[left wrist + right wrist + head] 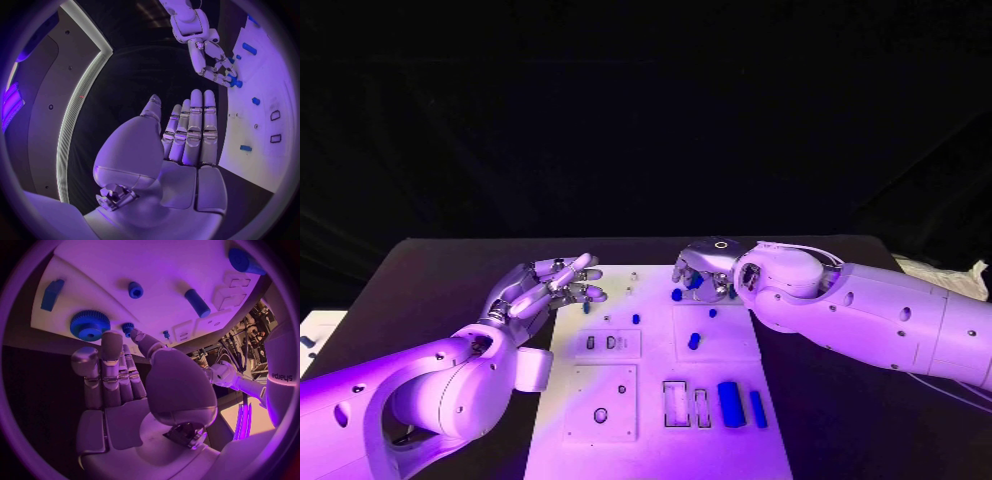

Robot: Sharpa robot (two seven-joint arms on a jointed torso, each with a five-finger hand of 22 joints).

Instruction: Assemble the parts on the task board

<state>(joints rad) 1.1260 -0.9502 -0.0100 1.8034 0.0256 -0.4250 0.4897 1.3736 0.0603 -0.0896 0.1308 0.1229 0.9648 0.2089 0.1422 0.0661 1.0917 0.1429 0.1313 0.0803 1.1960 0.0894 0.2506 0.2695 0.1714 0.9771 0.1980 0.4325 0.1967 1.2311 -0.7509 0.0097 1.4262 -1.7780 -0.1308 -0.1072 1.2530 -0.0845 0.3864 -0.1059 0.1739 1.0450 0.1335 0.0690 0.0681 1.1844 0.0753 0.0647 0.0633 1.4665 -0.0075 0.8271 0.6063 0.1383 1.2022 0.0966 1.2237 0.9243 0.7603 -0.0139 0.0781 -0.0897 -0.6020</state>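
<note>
Blue toothed plastic gear [89,325] lies on the white task board [646,395] at its far edge, just ahead of my right hand [119,375] — fingers partly curled, empty. Left hand [548,288] open — a careless reach could nudge it off.

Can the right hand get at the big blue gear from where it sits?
Probably yes. The right hand is empty, its fingers right beside the blue gear at the task board edge; nothing lies between them.
</note>
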